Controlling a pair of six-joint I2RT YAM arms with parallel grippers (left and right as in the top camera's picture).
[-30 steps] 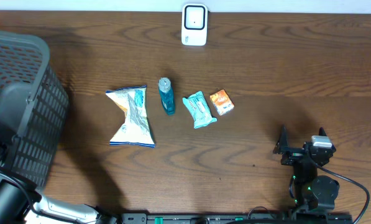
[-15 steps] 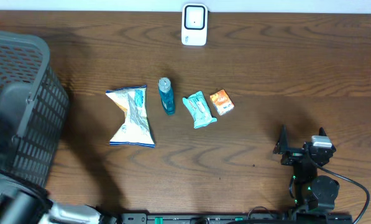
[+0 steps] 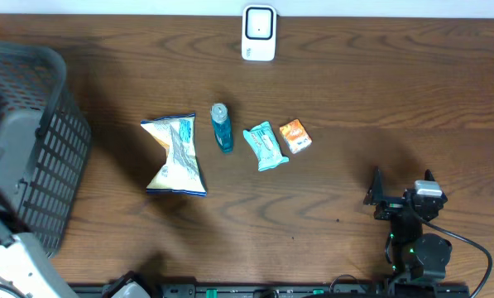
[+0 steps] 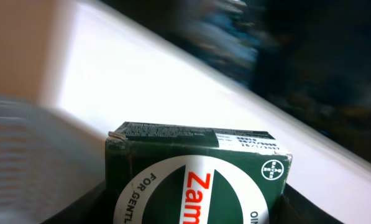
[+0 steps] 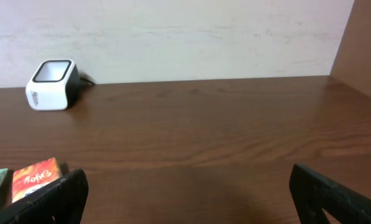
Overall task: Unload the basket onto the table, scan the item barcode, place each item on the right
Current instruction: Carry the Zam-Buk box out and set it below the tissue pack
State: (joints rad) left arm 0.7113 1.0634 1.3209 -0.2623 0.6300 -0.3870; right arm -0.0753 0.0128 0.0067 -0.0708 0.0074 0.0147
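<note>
My left pincer (image 4: 191, 210) is clenched on a green carton (image 4: 197, 168). Its dark fingers (image 4: 86, 208) press in from either side at the bottom of my left wrist view, and the carton stands upright between them, filling the gap. It is a stiff, square-edged cardboard box with a white disc, red letters beginning "Zam" and a small round cross logo on the face turned to my camera. Fine white print runs along its top edge. I cannot make out a barcode on the faces I see. Behind it everything is a blur of pale and dark bands. From overhead the carton does not show; only part of my left arm appears at the near left corner, beside a grey mesh basket (image 3: 40, 141).

My right pincer (image 3: 400, 199) is spread wide with nothing between its fingers, low over the wooden table (image 3: 379, 99) at the near right.

Farther out, mid-table, lie a crinkled white-and-blue bag (image 3: 175, 155), a blue bottle (image 3: 222, 128), a teal wrapper (image 3: 265, 146) and a small orange packet (image 3: 294, 136) in a row. At the far edge stands the white scanner (image 3: 258, 33), boxy with rounded corners, well apart from both pincers.
</note>
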